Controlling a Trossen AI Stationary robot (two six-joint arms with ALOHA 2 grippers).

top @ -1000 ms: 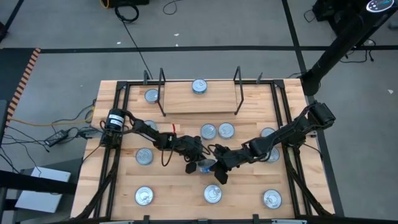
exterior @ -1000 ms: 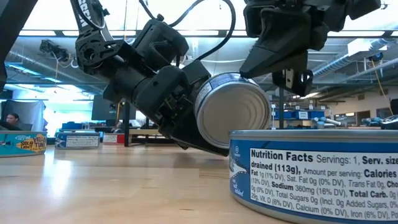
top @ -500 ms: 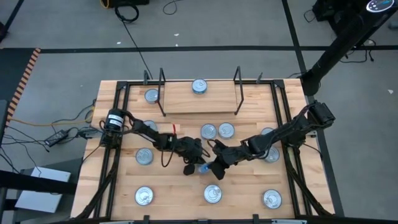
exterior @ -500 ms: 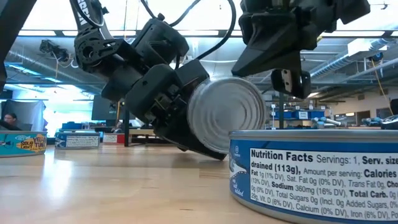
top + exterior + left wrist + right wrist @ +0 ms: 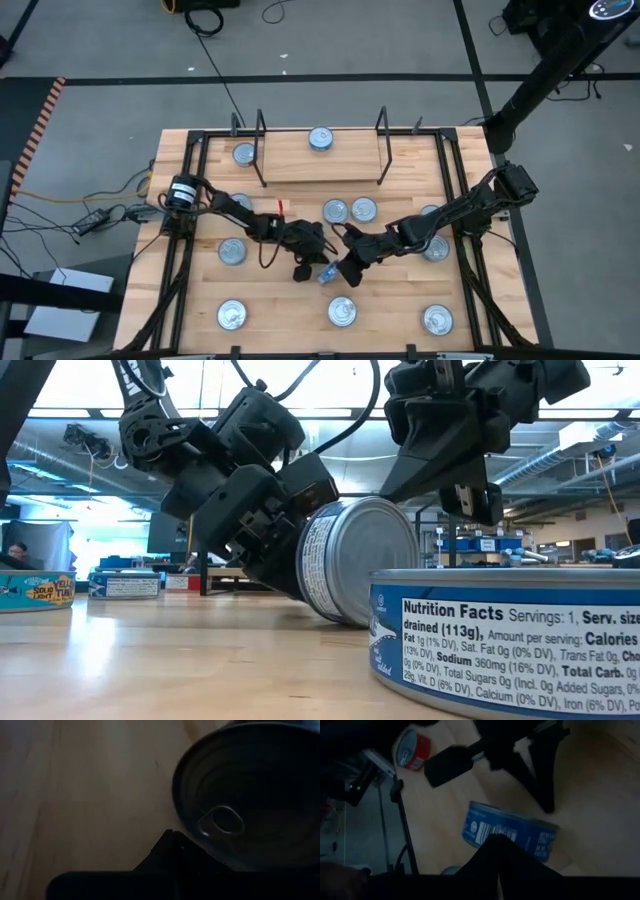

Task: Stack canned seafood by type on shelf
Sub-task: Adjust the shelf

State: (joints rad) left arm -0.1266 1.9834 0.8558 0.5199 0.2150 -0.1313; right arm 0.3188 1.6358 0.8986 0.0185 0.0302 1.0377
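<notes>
Two tins (image 5: 349,211) stand between the pincers and the shelf (image 5: 320,160).

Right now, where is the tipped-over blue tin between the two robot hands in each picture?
High view: blue tin low in the middle, between both grippers.
Low view: middle, tilted on the table.
Left wrist view: upper right, lid facing the camera.
Right wrist view: centre.
Shared landmark: the left gripper beside it.

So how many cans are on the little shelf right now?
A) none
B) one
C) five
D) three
B: from above, a single silver-topped can sits on the light-wood shelf between its two black wire end frames; the other cans lie on the table.
</notes>
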